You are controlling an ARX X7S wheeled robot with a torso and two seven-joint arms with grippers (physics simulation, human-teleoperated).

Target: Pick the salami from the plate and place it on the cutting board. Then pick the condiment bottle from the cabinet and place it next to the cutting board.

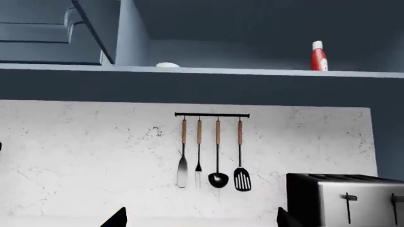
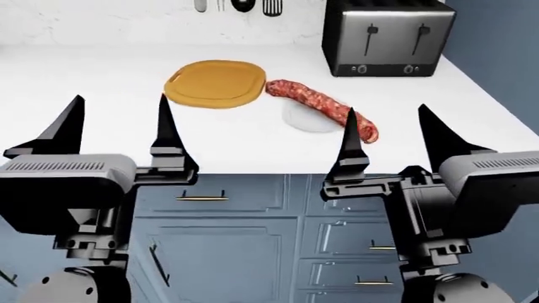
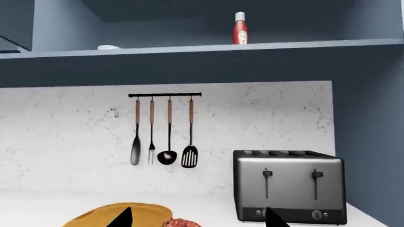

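Observation:
The salami (image 2: 324,107) lies across the small white plate (image 2: 305,120) on the counter, one end near the cutting board (image 2: 214,83) to its left. In the right wrist view the board (image 3: 113,216) and the salami's end (image 3: 184,222) show low down. The red condiment bottle (image 1: 319,56) stands on the open cabinet shelf; it also shows in the right wrist view (image 3: 239,29). My left gripper (image 2: 120,126) is open and empty in front of the counter. My right gripper (image 2: 396,136) is open and empty, near the counter's front edge by the salami.
A steel toaster (image 2: 387,36) stands at the back right of the counter. A utensil rail (image 1: 211,115) with several tools hangs on the backsplash. A white bowl (image 1: 167,65) sits on the shelf to the left. A cabinet door (image 1: 94,28) hangs open. Drawers (image 2: 227,196) are below.

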